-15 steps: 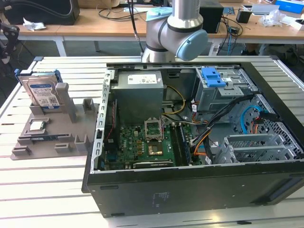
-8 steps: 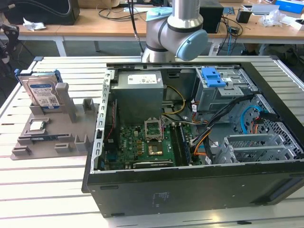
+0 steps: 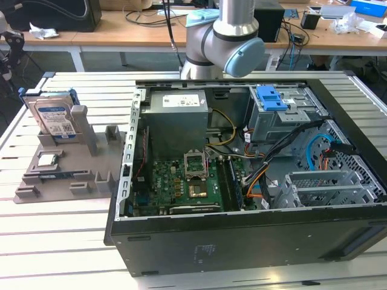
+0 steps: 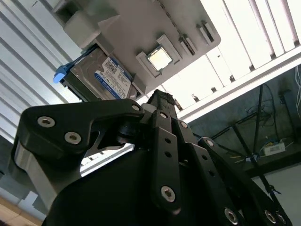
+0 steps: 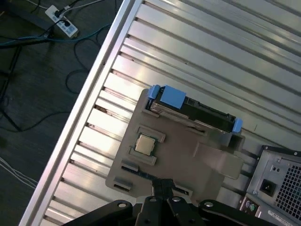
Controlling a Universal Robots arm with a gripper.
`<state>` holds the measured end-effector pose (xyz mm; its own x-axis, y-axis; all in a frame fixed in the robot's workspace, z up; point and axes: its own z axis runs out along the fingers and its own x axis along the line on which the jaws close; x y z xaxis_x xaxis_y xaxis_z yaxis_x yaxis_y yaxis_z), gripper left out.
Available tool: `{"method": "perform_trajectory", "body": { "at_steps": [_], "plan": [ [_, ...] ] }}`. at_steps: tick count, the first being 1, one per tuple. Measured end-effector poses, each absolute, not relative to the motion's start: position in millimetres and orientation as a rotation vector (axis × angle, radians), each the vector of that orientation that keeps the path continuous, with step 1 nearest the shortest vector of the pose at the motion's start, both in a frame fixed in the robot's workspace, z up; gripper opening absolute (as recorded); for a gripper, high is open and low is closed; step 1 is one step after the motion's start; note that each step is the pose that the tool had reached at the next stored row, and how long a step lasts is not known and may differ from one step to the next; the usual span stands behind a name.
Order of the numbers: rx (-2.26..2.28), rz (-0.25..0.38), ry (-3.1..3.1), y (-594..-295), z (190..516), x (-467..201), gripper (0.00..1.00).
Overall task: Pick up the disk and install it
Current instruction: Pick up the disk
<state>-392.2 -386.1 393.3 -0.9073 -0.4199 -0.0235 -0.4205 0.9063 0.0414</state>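
The disk (image 3: 54, 118) is a silver hard drive with a white-and-blue label in a bright blue caddy. It stands on edge in a slot of the grey holder (image 3: 66, 175) at the exterior view's left. The first wrist view looks down on the disk (image 4: 106, 75) (image 5: 202, 113) from well above, the second at a slant. My gripper (image 4: 157, 96) (image 5: 163, 182) hangs high over the holder, apart from the disk, its black fingers drawn together on nothing. The arm's elbow (image 3: 224, 36) shows behind the computer case.
A small square CPU chip (image 3: 48, 159) (image 4: 160, 58) (image 5: 145, 144) lies in the holder beside the disk. The open computer case (image 3: 242, 241) lies at the exterior view's right, with a grey drive cage (image 3: 284, 121) under a blue bracket (image 3: 270, 98). The table edge (image 5: 94, 89) drops to a cabled floor.
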Motion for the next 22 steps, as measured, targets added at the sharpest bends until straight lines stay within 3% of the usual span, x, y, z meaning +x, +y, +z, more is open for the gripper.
{"method": "perform_trajectory", "body": {
  "at_steps": [22],
  "plan": [
    [-1.021, 0.073, 2.961, -386.1, 393.3, -392.3, 0.1]
  ]
}}
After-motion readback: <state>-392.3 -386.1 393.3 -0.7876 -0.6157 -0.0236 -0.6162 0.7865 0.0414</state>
